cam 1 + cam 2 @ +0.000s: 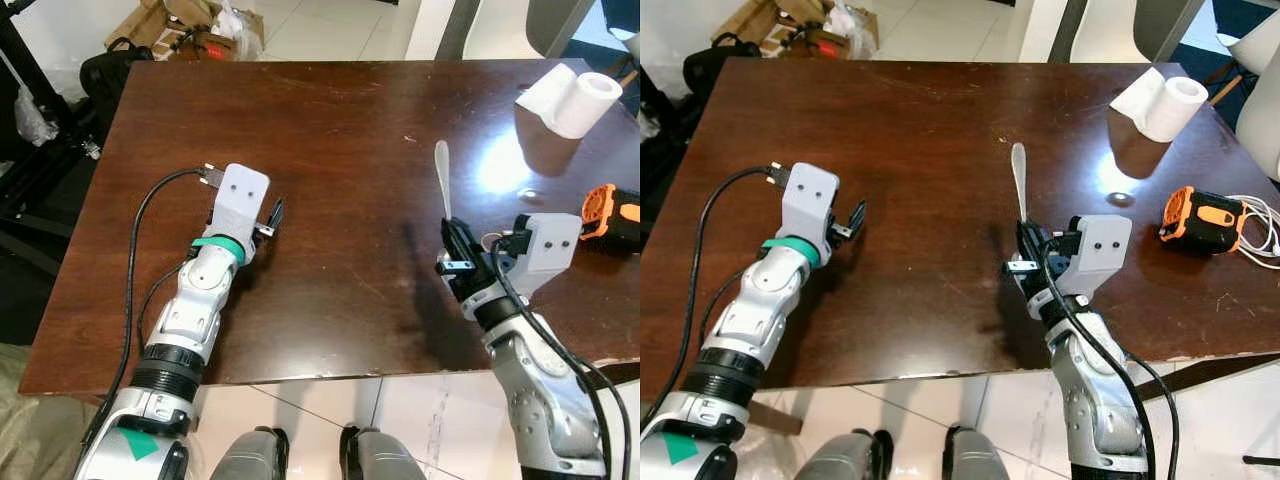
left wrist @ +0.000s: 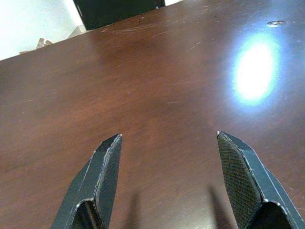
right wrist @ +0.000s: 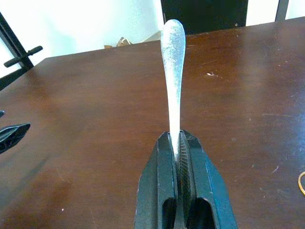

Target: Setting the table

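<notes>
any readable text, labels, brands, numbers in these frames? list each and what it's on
None readable.
Cardboard boxes on the floor beyond the table: a red patch on one, too blurred to read.
Orange and black device: no legible marking.
Paper roll, the utensil in the right gripper, left gripper: no print visible.

Dark brown wooden table [image 1: 330, 130] in front of me, glossy with a bright glare patch, a white paper towel roll [image 1: 580, 100] standing near its far right corner, an orange and black device [image 1: 1203, 220] resting by its right edge
</notes>
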### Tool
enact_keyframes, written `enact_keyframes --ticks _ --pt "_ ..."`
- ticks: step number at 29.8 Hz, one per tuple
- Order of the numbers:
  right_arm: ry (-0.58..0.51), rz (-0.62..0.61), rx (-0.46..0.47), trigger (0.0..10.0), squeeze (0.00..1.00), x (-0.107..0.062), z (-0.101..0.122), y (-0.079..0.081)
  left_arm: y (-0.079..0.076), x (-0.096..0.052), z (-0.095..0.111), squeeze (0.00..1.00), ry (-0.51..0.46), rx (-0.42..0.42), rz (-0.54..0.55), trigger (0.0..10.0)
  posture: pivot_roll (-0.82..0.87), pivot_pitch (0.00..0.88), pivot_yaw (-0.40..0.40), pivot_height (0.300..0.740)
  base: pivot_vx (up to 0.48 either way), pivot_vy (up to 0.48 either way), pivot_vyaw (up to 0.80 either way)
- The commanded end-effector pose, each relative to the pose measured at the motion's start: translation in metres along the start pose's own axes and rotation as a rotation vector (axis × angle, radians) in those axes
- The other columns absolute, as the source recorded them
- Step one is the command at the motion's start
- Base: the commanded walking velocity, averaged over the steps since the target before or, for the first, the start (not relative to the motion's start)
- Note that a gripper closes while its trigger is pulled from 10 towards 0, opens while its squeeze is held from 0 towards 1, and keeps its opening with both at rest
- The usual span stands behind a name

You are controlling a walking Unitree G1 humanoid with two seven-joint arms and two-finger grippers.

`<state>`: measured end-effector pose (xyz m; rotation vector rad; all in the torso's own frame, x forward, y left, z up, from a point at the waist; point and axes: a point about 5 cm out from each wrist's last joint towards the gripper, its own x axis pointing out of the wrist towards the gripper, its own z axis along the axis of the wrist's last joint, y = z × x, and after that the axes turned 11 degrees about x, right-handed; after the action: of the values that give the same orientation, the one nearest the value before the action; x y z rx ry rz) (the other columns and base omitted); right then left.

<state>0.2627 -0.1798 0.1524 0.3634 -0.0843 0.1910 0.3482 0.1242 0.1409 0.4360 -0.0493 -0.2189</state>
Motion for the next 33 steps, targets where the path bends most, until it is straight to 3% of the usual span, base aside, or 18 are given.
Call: enact_keyframes --ticks 1,5,8,9,13,22,25,26,33 --pt "0.004 -0.001 -0.034 10.0 0.00 0.001 0.000 -0.006 0.000 -0.001 0.002 0.00 -0.005 0.010 -0.022 10.0 0.00 0.080 0.074 0.740 0.000 0.000 0.00" --pt "0.075 0.049 -0.159 10.0 0.00 0.016 -0.001 -0.022 0.007 0.002 0.017 0.00 -0.059 0.017 -0.077 10.0 0.03 0.115 0.086 0.740 0.000 0.000 0.00" --pt "0.086 0.042 -0.192 10.0 0.00 0.024 0.001 -0.030 0.011 0.003 0.024 0.00 -0.075 0.013 -0.081 10.0 0.04 0.121 0.086 0.740 0.000 0.000 0.00" --pt "0.089 0.003 -0.208 10.0 0.00 0.035 0.005 -0.043 0.013 0.002 0.035 0.00 -0.110 0.003 -0.098 10.0 0.07 0.148 0.090 0.740 0.000 0.000 0.00" --pt "0.094 -0.034 -0.200 10.0 0.00 0.043 0.008 -0.055 0.011 -0.002 0.055 0.00 -0.167 0.002 -0.157 10.0 0.11 0.174 0.106 0.740 0.000 0.000 0.00" --pt "0.105 -0.022 -0.090 10.0 0.00 0.049 0.012 -0.052 0.015 -0.006 0.082 0.00 -0.252 0.032 -0.187 10.0 0.12 0.194 0.118 0.740 0.000 0.000 0.00" --pt "0.105 -0.022 -0.090 10.0 0.00 0.049 0.012 -0.052 0.015 -0.006 0.082 0.00 -0.252 0.032 -0.187 10.0 0.12 0.194 0.118 0.740 0.000 0.000 0.00" --pt "0.159 -0.006 -0.023 10.0 0.00 0.054 0.010 -0.040 0.011 -0.008 0.085 0.00 -0.266 0.046 -0.201 10.0 0.10 0.200 0.114 0.740 0.000 0.000 0.00" --pt "0.209 0.003 -0.017 10.0 0.00 0.058 0.005 -0.035 0.007 -0.010 0.082 0.00 -0.258 0.043 -0.215 10.0 0.09 0.203 0.105 0.740 0.000 0.000 0.00"
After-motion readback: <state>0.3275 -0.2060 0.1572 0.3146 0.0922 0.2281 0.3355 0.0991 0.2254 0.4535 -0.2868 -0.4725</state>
